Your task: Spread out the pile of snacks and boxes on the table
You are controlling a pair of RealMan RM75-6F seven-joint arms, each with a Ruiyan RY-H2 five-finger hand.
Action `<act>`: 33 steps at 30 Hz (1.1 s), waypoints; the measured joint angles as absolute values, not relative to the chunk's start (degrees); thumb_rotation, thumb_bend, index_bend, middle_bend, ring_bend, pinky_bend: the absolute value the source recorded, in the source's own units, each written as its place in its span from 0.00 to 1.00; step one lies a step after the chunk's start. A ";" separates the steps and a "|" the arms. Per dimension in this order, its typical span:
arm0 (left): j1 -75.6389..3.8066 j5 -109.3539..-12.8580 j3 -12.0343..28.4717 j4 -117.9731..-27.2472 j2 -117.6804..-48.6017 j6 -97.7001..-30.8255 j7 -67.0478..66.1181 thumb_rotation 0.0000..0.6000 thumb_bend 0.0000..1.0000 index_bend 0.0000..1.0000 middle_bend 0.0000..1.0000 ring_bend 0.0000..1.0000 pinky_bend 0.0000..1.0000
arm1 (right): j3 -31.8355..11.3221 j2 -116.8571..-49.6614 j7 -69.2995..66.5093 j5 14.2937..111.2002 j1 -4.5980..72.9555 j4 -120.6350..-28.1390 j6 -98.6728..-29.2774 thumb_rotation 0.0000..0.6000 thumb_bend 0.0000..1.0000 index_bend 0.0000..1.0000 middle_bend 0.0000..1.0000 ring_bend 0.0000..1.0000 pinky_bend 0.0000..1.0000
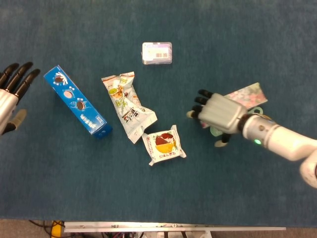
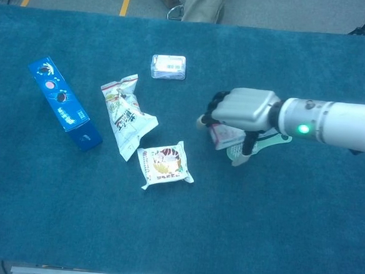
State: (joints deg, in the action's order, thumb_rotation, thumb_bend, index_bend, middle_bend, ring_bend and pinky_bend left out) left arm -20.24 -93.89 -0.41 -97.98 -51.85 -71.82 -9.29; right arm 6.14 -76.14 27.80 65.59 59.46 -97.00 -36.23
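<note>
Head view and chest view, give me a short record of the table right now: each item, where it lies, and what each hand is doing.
surface: blue cloth table
blue box: far left, lying flat
white snack bag: centre, apart from the blue box
square snack packet: just below the bag
small clear pack: top centre, alone
floral box: right, partly under the right hand
green brush: beside the floral box, partly hidden
right hand: moving the floral box to the right; grip unclear
left hand: left edge, fingers apart, holding nothing

Head cam looks pretty much straight down on the table (image 1: 247, 39). Chest cam sits lower, angled forward, catching the floor past the far edge. Both share the same snacks and right hand (image 1: 218, 111).
</note>
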 measured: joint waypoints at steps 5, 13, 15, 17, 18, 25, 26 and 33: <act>-20.60 -94.05 -0.32 -97.90 -52.29 -71.35 -9.44 1.00 0.36 0.00 0.06 0.09 0.27 | 7.85 -72.85 25.86 68.27 56.85 -98.89 -37.99 0.75 0.00 0.19 0.29 0.13 0.08; -20.65 -94.46 -0.25 -98.47 -52.18 -71.55 -9.85 1.00 0.36 0.00 0.06 0.09 0.27 | 4.09 -72.74 21.01 68.91 54.74 -97.81 -41.79 0.75 0.00 0.19 0.29 0.13 0.10; -20.34 -94.41 -0.35 -98.57 -51.81 -71.88 -9.91 1.00 0.36 0.00 0.06 0.09 0.27 | 2.55 -73.33 20.74 67.73 54.86 -96.84 -41.97 0.75 0.00 0.19 0.29 0.13 0.11; -20.01 -94.25 -0.42 -98.66 -51.45 -72.20 -9.87 1.00 0.36 0.00 0.06 0.09 0.27 | 1.06 -74.14 20.95 65.79 55.39 -95.81 -41.81 0.75 0.00 0.19 0.29 0.13 0.11; -19.80 -94.17 -0.46 -98.73 -51.23 -72.45 -9.79 1.00 0.36 0.00 0.06 0.09 0.27 | 0.60 -74.53 21.21 64.80 55.74 -95.36 -41.65 0.75 0.00 0.19 0.28 0.13 0.11; -18.41 -94.28 -1.01 -98.93 -50.37 -73.85 -9.48 1.00 0.36 0.00 0.06 0.09 0.27 | -2.71 -78.47 26.44 54.89 60.19 -91.83 -40.34 0.75 0.00 0.19 0.25 0.13 0.11; -18.23 -94.27 -1.07 -98.93 -50.29 -74.02 -9.42 1.00 0.36 0.00 0.06 0.09 0.27 | -3.02 -79.00 27.19 53.50 60.83 -91.35 -40.25 0.75 0.00 0.19 0.25 0.13 0.11; -16.69 -94.14 -1.48 -98.84 -49.62 -75.57 -9.03 1.00 0.36 0.00 0.06 0.09 0.27 | -5.16 -84.02 32.58 42.82 66.64 -85.88 -39.95 0.75 0.00 0.17 0.23 0.13 0.11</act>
State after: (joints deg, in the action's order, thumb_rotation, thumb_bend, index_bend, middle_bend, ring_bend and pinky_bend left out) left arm -16.69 -94.14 -1.48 -98.84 -49.62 -75.57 -9.03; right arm -5.16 -84.02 32.58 42.82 66.64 -85.88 -39.95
